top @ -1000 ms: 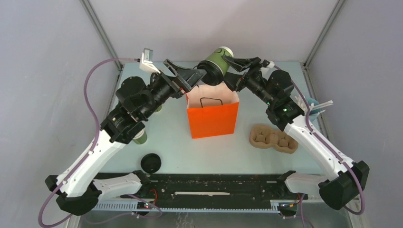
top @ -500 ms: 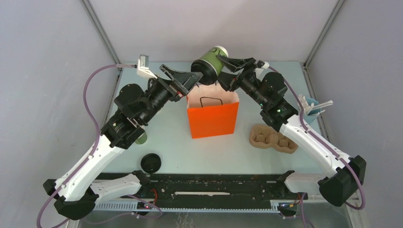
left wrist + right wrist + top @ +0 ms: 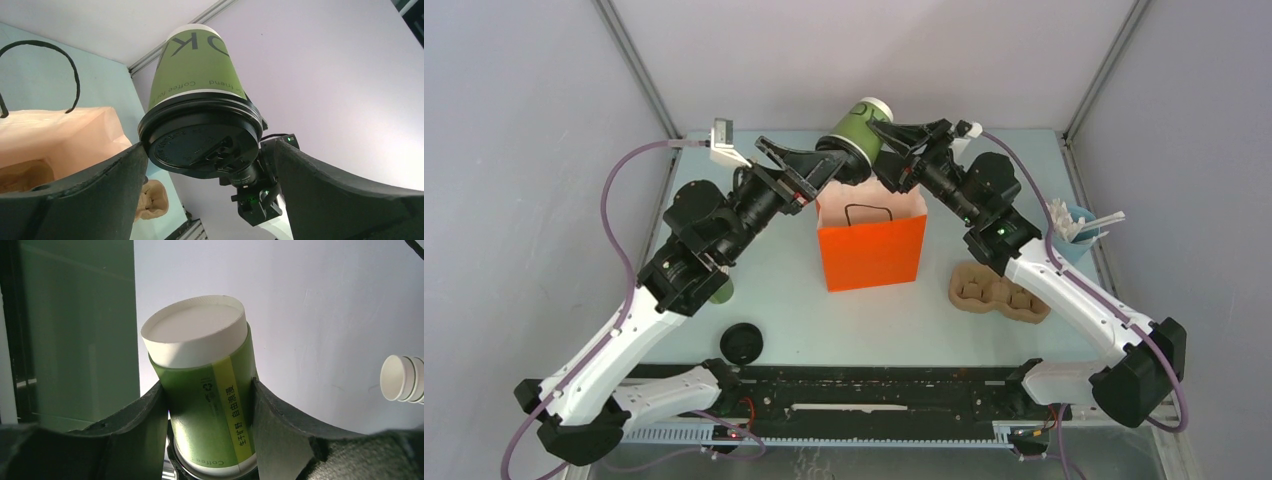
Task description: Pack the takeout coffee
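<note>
Right tool (image 3: 882, 150) clamps the lidded green coffee cup (image 3: 856, 128) mid-body, tilted in the air over the far rim of the orange paper bag (image 3: 872, 255), base up-back, black lid (image 3: 200, 145) pointing down into the wide-spread, empty left tool (image 3: 829, 172), likely for handover.

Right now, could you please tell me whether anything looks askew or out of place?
The takeout coffee cup in the right claw is tipped far over above the orange bag: its black lid points down toward the open left claw, white base up. No spill shows.
</note>
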Motion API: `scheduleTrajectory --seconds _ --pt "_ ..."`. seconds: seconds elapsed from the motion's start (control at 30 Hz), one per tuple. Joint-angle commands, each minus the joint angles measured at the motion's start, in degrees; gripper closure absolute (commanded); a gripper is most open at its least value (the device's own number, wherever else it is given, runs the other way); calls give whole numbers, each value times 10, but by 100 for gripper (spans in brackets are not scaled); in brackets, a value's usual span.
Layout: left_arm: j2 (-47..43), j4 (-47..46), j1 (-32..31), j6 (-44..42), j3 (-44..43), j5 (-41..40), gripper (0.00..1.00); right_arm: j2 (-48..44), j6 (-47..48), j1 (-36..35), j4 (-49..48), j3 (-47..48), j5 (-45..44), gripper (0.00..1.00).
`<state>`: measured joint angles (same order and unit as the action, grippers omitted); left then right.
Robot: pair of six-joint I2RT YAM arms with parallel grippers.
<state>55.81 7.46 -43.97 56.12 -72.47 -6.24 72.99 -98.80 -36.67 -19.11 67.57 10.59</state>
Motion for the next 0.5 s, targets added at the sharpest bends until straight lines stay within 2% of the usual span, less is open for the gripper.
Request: scheduleTrajectory --seconds 0.0,0.2,0.47 --pt "-10 -4 -4 37 7 -12 0 0 41 -30 -7 20 11 41" --pt "-6 2 -3 36 6 -18 2 -1 63 -40 14 34 -5 40" --pt "-14 -8 -3 26 12 -32 23 -9 70 -43 36 36 -29 35"
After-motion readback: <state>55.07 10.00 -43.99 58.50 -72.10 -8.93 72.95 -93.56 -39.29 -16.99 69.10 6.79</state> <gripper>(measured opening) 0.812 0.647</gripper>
